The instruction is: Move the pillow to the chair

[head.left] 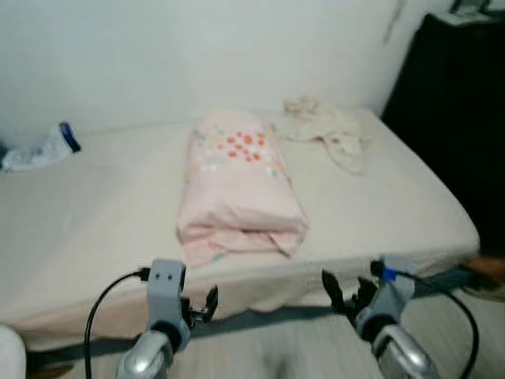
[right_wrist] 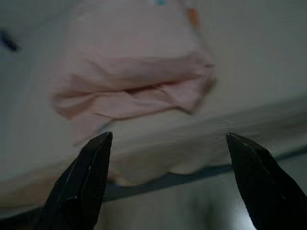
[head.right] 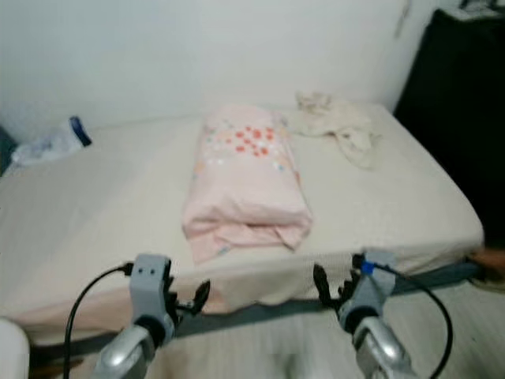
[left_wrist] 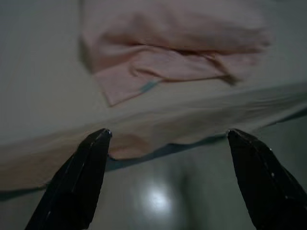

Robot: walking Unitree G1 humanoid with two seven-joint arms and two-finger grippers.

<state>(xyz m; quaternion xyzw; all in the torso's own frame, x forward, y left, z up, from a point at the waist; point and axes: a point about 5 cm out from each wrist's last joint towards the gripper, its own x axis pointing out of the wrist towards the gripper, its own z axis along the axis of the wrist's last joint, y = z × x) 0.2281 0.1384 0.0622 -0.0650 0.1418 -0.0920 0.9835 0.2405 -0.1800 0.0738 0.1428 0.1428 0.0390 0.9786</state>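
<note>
A pink pillow (head.left: 239, 185) with red and blue dots lies lengthwise in the middle of a cream bed (head.left: 95, 229), its open end toward me. My left gripper (head.left: 201, 306) hovers open just before the bed's near edge, left of the pillow's end. My right gripper (head.left: 347, 294) is open too, at the edge to the pillow's right. Both wrist views look forward and down at the pillow (left_wrist: 172, 52) (right_wrist: 134, 81) between spread fingers (left_wrist: 76, 182) (right_wrist: 81, 182), with nothing held.
A crumpled cream cloth (head.left: 331, 130) lies at the bed's far right. A clear plastic bag with a blue part (head.left: 43, 148) sits at the far left. A dark cabinet (head.left: 458, 118) stands right of the bed. White wall behind; grey floor (head.left: 292, 347) under my arms.
</note>
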